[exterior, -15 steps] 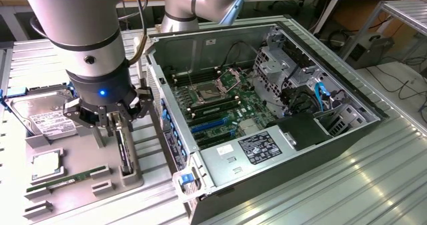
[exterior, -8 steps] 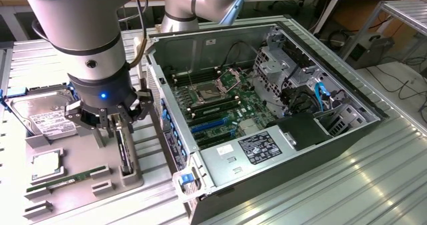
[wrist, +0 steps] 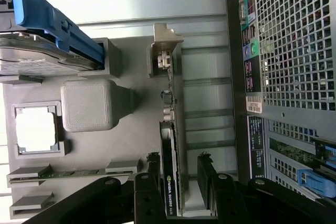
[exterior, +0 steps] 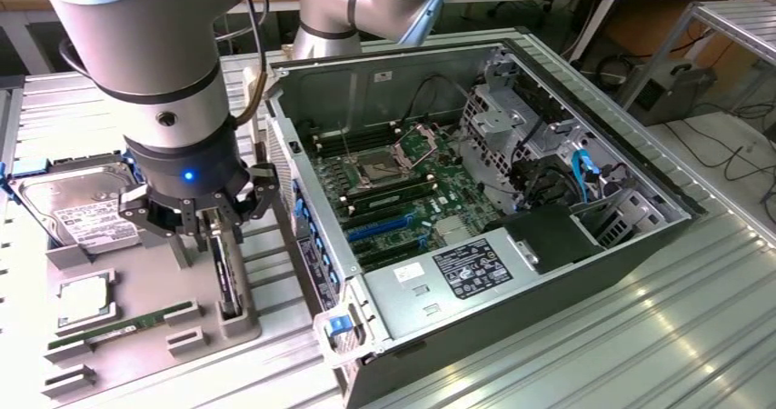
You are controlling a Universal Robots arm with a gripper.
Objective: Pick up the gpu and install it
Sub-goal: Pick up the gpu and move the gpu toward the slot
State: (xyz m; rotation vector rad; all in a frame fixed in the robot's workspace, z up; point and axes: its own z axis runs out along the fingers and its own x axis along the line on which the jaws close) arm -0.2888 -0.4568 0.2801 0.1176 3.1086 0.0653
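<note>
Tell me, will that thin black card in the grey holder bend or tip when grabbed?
The gpu is probably stiff, since it stands straight on its edge in the grey holder. It likely won't tip, because the slot hugs it and the open fingers sit either side. Its small exposed parts look fragile, so a gentle squeeze seems wise.

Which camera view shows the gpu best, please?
The wrist view: the gpu stands on edge in its gray holder, seen along its length, between the fingers of the open gripper. In the exterior view the gripper covers its far end; a thin dark strip shows.
</note>
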